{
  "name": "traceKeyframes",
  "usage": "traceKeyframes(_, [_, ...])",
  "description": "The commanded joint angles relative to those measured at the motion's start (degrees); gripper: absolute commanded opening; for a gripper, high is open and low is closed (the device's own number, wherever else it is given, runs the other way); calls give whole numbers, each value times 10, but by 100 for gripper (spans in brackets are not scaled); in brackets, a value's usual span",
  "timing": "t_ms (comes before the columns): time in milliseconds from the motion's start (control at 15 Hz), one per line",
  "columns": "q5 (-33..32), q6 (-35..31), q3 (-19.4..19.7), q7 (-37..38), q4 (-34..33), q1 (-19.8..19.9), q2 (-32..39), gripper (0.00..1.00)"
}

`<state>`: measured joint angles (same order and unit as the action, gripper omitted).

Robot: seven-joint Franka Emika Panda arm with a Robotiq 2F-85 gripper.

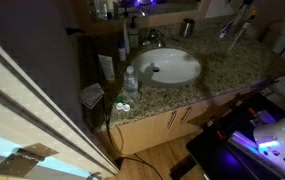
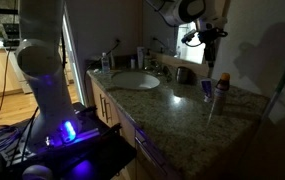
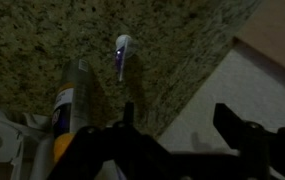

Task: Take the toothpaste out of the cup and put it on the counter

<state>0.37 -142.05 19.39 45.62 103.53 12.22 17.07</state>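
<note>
The small purple-and-white toothpaste tube is standing upright on the speckled brown-beige granite desk, casting a short shadow. It is out of the small dark grey metallic cup, which is standing apart, nearer the white oval sink basin. A taller grey bottle with a yellow-and-blue label is sitting near the tube. The desk's back edge is running close by, with pale wall showing beyond. The black Robotiq gripper is hanging high above, its fingers standing wide apart and holding nothing.
</note>
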Motion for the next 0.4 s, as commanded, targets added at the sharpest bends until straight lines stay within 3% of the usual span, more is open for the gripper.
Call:
traceKeyframes(0, [86, 43, -39, -127, 49, 21, -114, 100])
traceKeyframes(67, [111, 64, -43, -163, 52, 20, -132, 100])
traceKeyframes(133, [76, 41, -26, -104, 10, 11, -77, 99])
traceKeyframes(333, [97, 68, -35, -141, 31, 12, -128, 100])
